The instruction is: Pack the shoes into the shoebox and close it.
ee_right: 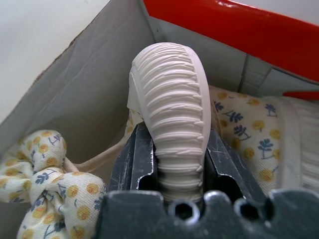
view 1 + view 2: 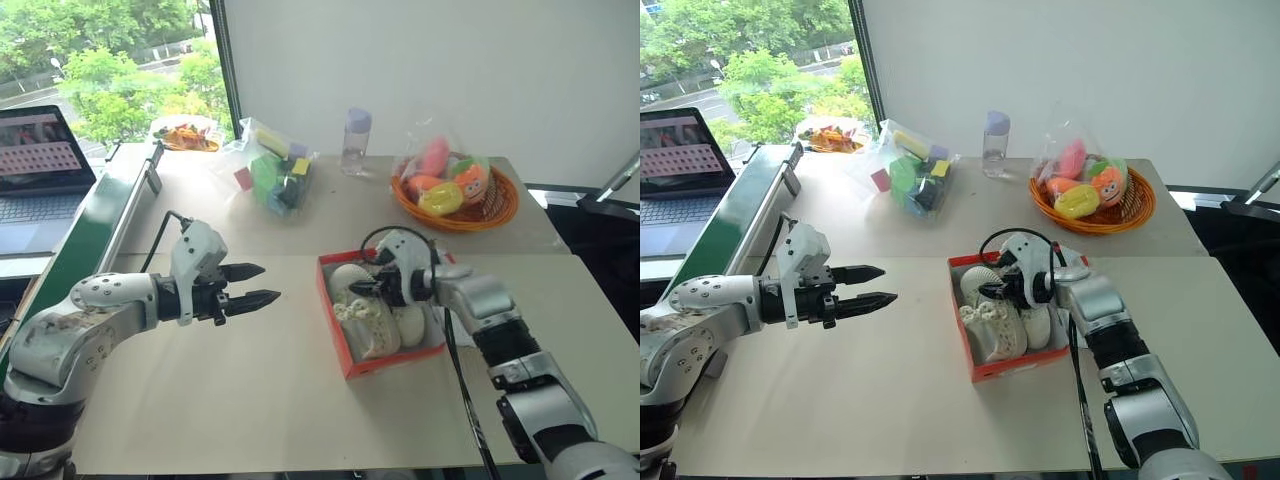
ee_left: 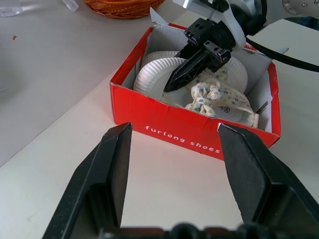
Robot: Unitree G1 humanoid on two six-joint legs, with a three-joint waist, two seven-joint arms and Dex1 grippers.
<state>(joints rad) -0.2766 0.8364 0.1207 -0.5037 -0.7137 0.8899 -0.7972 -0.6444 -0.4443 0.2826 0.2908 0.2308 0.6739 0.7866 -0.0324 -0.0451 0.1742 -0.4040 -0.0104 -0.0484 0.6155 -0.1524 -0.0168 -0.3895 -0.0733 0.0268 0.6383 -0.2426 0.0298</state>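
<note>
The red shoebox (image 2: pixel 386 366) stands open on the beige table, right of centre. Inside it lies one cream shoe (image 2: pixel 366 318) with a floral bow lace (image 3: pixel 203 94). My right gripper (image 2: pixel 362 288) reaches down into the box's far end and is shut on the second shoe (image 1: pixel 172 99), gripping it across its ribbed white sole, which stands on edge against the grey inner wall. Left of the box, apart from it, my left gripper (image 2: pixel 262 284) hovers over the bare table, open and empty, with its fingers pointing toward the box's red side wall (image 3: pixel 184 130).
An orange basket (image 2: pixel 500 212) of plush toys stands behind the box. A clear bottle (image 2: pixel 356 140) and a bag of coloured blocks (image 2: pixel 275 172) sit further back. A laptop (image 2: pixel 35 165) and a green rail (image 2: pixel 95 225) lie at the left edge. A black cable (image 2: pixel 462 390) runs along my right arm.
</note>
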